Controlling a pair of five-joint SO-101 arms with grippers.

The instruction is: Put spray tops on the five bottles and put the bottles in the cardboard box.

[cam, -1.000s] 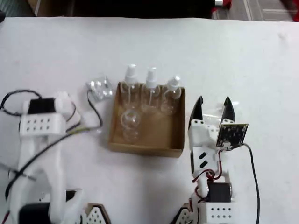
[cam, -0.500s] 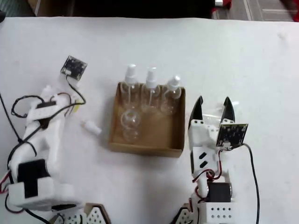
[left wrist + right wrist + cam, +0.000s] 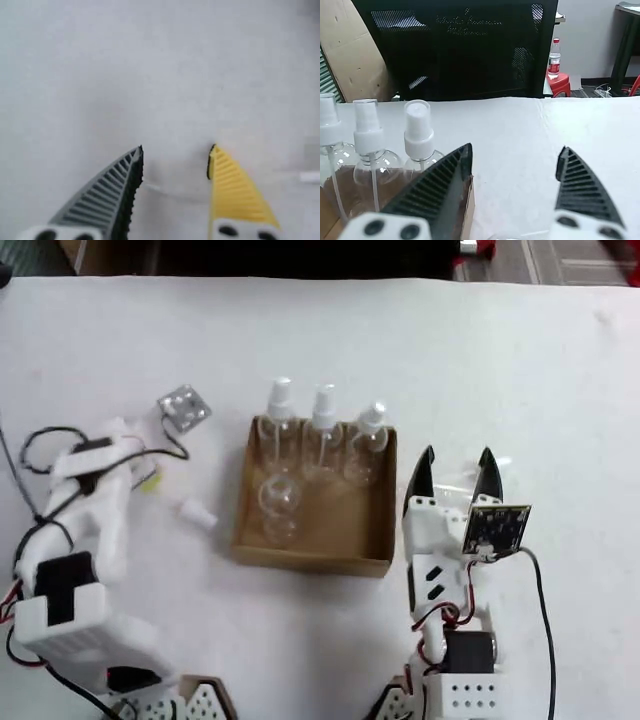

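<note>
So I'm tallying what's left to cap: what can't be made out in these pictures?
1. High view: the clear round bottle in the brown cardboard box is see-through and blurred; one bottle or two, capped or not, is unclear.
2. High view: the small white piece on the white table left of the box is too small to name.
3. High view: a clear item lies between the black fingers of the right claw, partly hidden by them.
</note>
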